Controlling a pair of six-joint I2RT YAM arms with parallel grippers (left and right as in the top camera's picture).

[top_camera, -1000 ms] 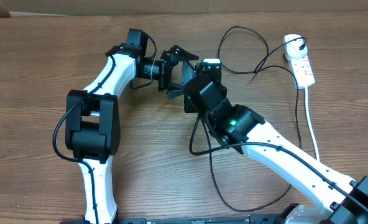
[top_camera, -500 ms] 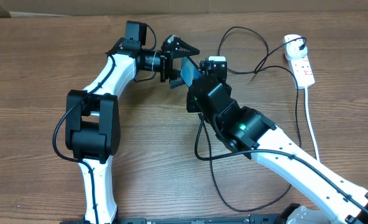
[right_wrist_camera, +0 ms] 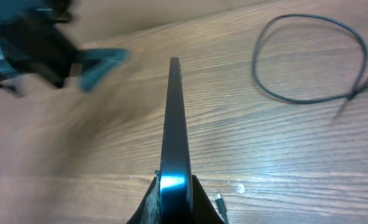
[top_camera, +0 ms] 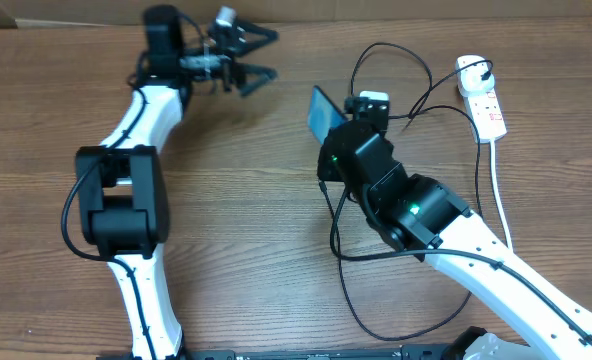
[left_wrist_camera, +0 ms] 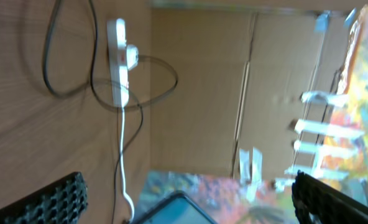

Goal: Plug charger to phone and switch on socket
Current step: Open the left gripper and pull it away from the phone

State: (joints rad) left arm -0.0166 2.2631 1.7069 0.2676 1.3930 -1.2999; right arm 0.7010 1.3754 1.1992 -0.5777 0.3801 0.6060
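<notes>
- The left gripper (top_camera: 268, 52) hangs over the back-left of the counter (top_camera: 236, 200). Its jaws are spread wide with nothing in them, well apart from all the task stuff.
- The phone (top_camera: 325, 113) is up off the counter, tilted on edge, with the right gripper (right_wrist_camera: 173, 198) jaws clamped on its lower end.
- I'd guess the phone is slim, stiff and slick glass. Best to pinch across the flat faces near one end and leave the port end free. I can't tell which end has the port.
- The charger (top_camera: 380, 44) is thin black cable, looping behind the phone and trailing toward the front. It looks floppy, so I'd grab right behind the plug tip. I can't make out where the tip lies.
- The socket (top_camera: 486, 103) sits far right near the back edge, its white cord (top_camera: 502, 200) running forward. It's probably light enough to skid, so I'd press the switch straight down.
- There's plenty of bare wood between the arms, but the cable loops crowd the right side.
</notes>
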